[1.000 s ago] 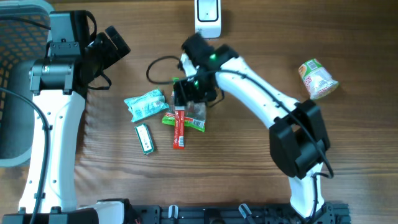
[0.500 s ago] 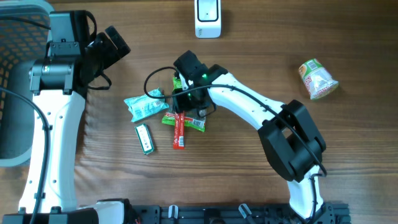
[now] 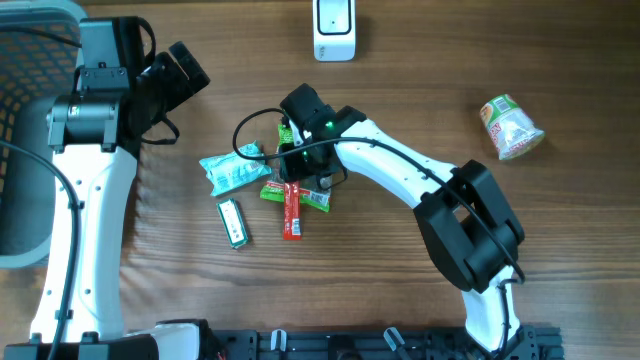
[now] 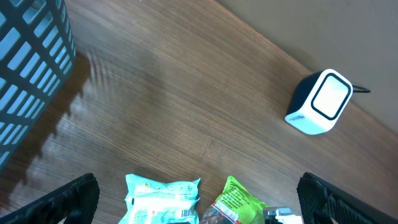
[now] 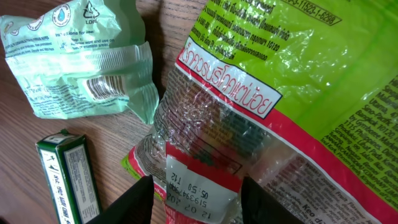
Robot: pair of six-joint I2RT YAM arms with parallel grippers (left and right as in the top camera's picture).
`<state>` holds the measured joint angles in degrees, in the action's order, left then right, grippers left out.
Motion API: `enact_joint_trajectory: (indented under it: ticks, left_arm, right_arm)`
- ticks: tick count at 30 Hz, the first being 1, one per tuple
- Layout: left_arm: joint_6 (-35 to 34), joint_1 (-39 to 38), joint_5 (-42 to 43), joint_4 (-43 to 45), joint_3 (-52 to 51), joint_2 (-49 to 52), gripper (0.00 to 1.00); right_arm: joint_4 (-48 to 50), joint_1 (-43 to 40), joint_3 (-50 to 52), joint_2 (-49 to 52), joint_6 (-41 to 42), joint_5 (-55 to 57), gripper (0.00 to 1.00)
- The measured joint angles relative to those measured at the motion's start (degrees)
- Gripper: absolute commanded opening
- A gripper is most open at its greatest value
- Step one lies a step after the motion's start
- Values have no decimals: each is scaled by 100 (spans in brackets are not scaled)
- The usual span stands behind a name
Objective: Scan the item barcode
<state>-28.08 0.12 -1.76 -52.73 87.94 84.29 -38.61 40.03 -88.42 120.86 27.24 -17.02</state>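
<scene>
1. Nearest the arm bases, a small green box [image 3: 232, 222] lies flat on the table [image 3: 400, 300], just left of a red stick pack [image 3: 291, 215].
2. Red stick pack lies across the green snack bag [image 5: 280, 74], touching it.
3. Right gripper [image 5: 196, 186] is down over that bag. Its fingers [image 5: 134, 202] stand apart, one on each side of the red stick pack's end with the white date print [image 5: 199, 196]. Can't tell whether they pinch it or only flank it.
4. Mint-green pouch [image 3: 232, 168] sits just left of the bag, barcode facing up.
5. Cup noodle [image 3: 512, 126] lies on its side far right, well apart from the pile.
6. Left gripper [image 4: 198, 180] hangs back-left beside the basket [image 3: 20, 120], jaws wide apart, nothing between them.
7. Farthest out, the white scanner [image 3: 334, 30] sits at the table's far edge, well apart from the bag.
</scene>
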Motion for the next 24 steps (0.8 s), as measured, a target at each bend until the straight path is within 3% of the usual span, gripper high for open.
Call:
enact_joint_trajectory:
  ticks: [1,3,13,19,24]
  left_arm:
    - [0,0,0,0,0,0,100]
    - [0,0,0,0,2,0,100]
    - [0,0,0,0,2,0,100]
    - [0,0,0,0,2,0,100]
    - [0,0,0,0,2,0,100]
  right_arm:
    - [15,0,9,0,24,0,29]
    - [83,0,59,0,63,0,4]
    - [-24,-151,179,-118,109,-175,4]
    - [-726,-796,210,-1268,146,-439,4]
    - [-1226,-1491,203,-2011,802,-505,4]
